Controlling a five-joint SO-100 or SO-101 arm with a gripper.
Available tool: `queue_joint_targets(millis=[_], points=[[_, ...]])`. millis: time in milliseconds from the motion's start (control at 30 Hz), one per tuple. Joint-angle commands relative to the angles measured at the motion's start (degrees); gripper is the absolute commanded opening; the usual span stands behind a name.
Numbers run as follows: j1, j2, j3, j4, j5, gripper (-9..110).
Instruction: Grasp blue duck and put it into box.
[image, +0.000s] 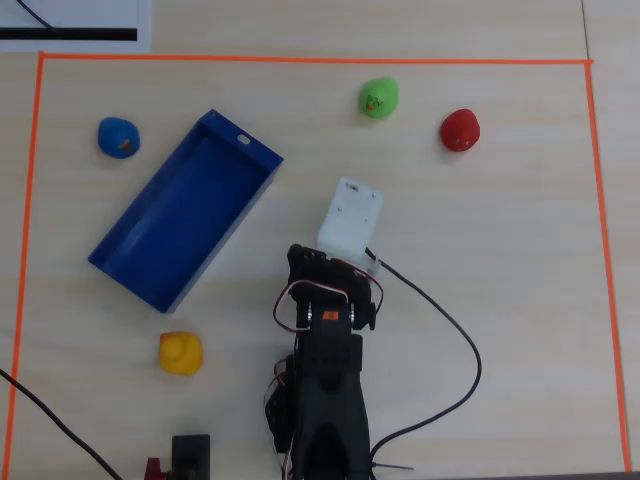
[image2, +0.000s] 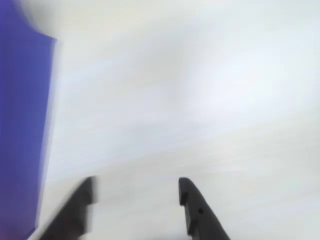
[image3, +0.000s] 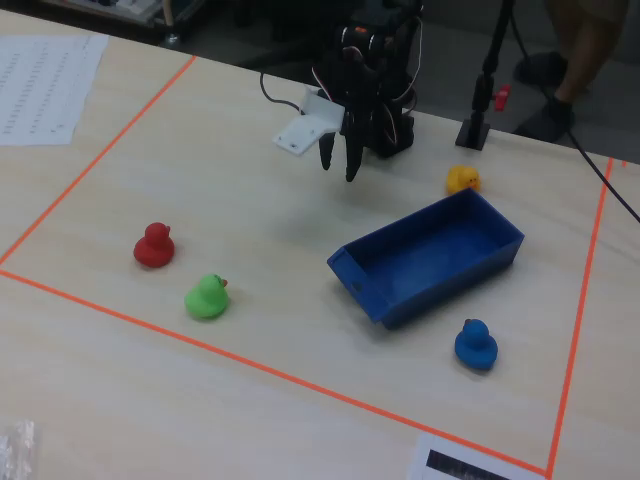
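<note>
Four ducks are sitting on the table (image: 520, 260), none in the box (image: 150, 262) yet. Going left to right in the overhead view: the blue duck (image: 118, 137) is lying well off to the gripper's far left, beyond the box; box is sitting betw. them, empty; yellow duck (image: 181, 352) nearer the arm's base; green duck (image: 378, 98) and red duck (image: 460, 130) out ahead-right. The gripper (image2: 136, 192) is hanging over bare table w/ fingers apart, holding nothing. Looks like the approach step is only starting; next move prob. needs a swing left past the box, then down over the blue duck.
</note>
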Motion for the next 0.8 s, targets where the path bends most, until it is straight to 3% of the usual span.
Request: queue_joint_targets(millis=[0, 200, 767], points=[[-6.6, -11.0, -24.9, 3.5, 0.6, 35], [-21.2, -21.3, -36.7, 1.2, -0.4, 32], [-40.1, -63.6, -66.4, -12.0, 2.1, 35]])
